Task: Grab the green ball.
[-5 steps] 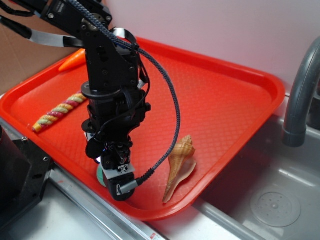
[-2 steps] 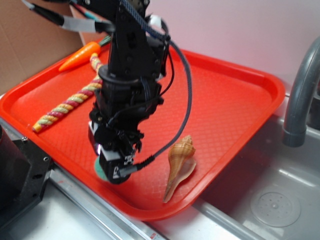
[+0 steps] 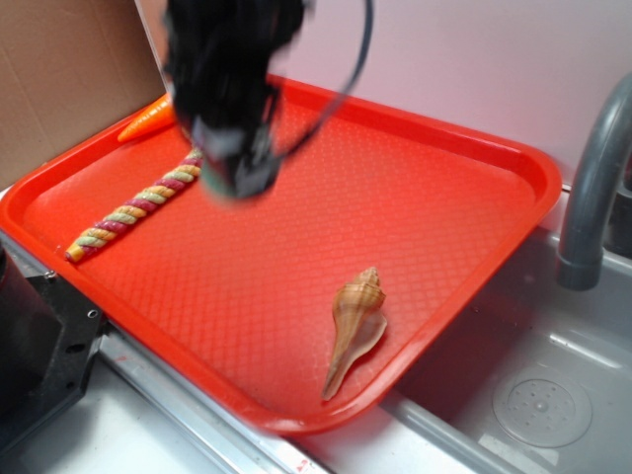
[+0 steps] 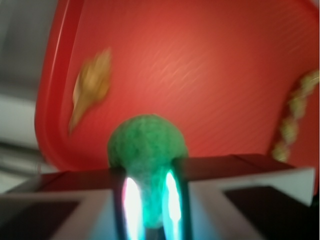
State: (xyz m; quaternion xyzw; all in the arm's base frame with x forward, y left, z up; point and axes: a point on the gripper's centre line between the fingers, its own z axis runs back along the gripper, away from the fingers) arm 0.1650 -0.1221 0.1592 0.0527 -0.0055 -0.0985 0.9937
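Aloft, end effector (image 4: 150,200) clamping green ball (image 4: 146,145)

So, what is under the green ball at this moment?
In the wrist view the green ball sits between the gripper's fingers, with bare red tray beneath it. The seashell and the rope lie off to the sides. The ball hides the tray directly below it.

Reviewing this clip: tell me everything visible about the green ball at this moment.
The green ball is small, round and teal-green, with a dimpled, knit-like matte surface, blurred by motion. In the wrist view it sits clamped between the two fingers of the gripper, its upper part bulging out past them, lit from below by a bright glow. It hangs above the red tray, touching only the fingers. In the exterior view the blurred gripper almost hides it.
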